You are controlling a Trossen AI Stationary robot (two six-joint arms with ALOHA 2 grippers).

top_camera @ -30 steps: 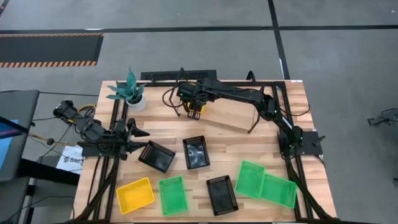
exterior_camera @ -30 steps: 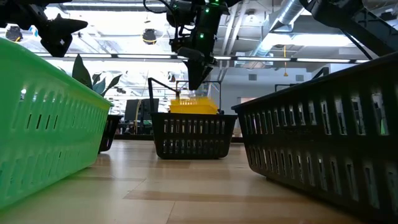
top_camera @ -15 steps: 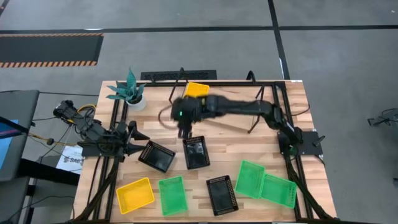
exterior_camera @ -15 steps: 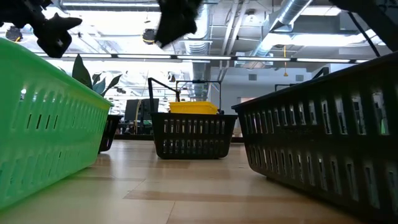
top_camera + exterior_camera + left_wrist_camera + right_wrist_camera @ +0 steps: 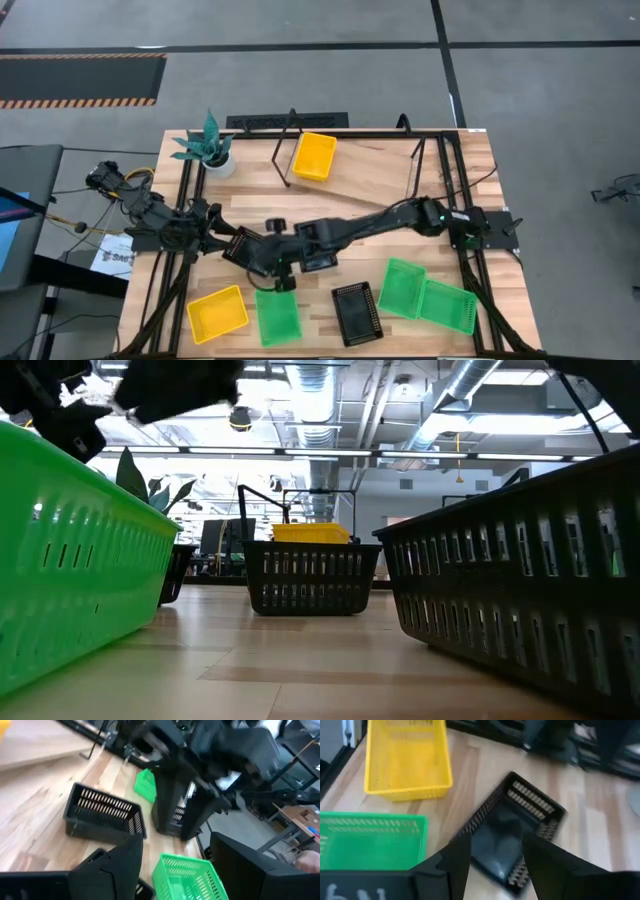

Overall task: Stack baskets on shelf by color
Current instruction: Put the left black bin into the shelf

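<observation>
Our right claw (image 5: 275, 262) hangs with its fingers spread and nothing between them, well up over the front left of the desk (image 5: 470, 200), some way above a black basket (image 5: 512, 832) and beside a green basket (image 5: 277, 313) and a yellow basket (image 5: 217, 311). Our left claw (image 5: 215, 228) waits at the desk's left edge, fingers also apart and empty.

On the shelf (image 5: 360, 170) at the back sits one yellow basket (image 5: 314, 155); the others lie scattered on the desk, black, green and yellow.

We judge we are between placements, reaching for the next basket. Since yellow started the shelf, the loose yellow one seems the likely target, though the claw is nearer the black. Next we must settle over a rim and close on it.
</observation>
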